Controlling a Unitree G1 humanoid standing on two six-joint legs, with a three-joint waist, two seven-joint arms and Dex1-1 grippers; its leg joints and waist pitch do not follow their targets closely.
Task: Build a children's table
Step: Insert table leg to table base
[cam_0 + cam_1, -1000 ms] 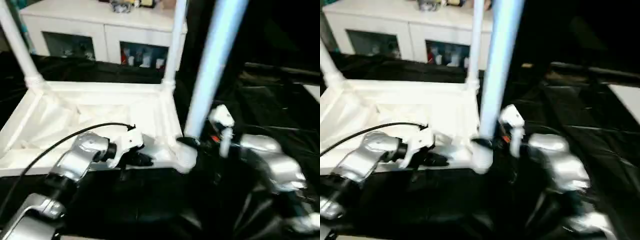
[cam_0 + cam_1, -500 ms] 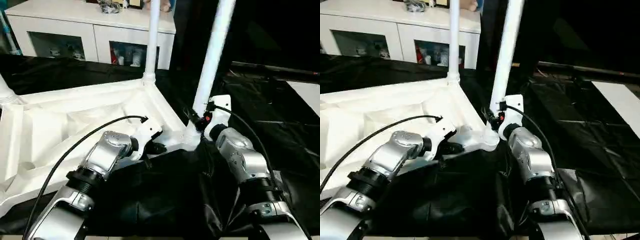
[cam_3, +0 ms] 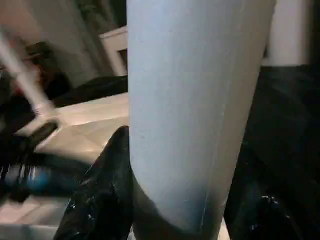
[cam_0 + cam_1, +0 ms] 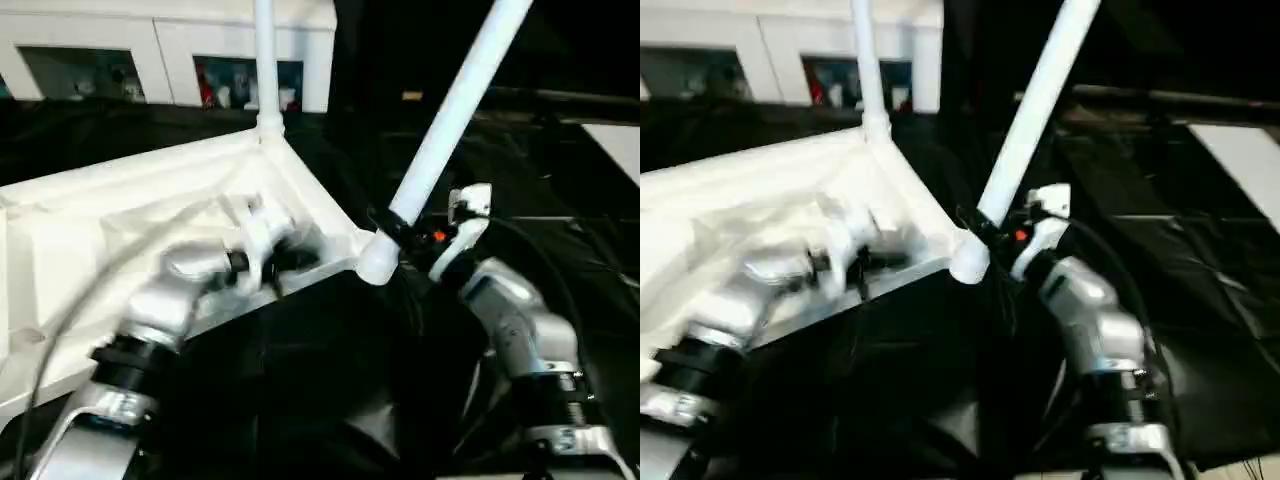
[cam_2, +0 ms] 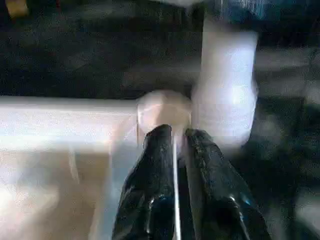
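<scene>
The children's table top (image 4: 120,215) lies upside down on the left, ribbed underside up. One white leg (image 4: 265,60) stands upright in its far corner socket. A second leg (image 4: 450,110) leans to the right, its foot beside the near right corner socket (image 4: 378,262). My right gripper (image 3: 185,210) is shut on this leaning leg (image 3: 195,100) just above its foot, one black finger (image 3: 102,195) on each side. My left gripper (image 5: 174,132) is in the air above the thin white rim of the top (image 5: 60,122), beside that same socket.
A black sheet (image 4: 330,400) covers the surface under and around the top. A white cabinet (image 4: 170,45) with open shelves stands at the back. A flat white board (image 4: 622,140) shows at the right edge.
The view has shifted and tilted. The near right leg now leans much further to the right in my right gripper. My left gripper has risen off the rim of the top.
</scene>
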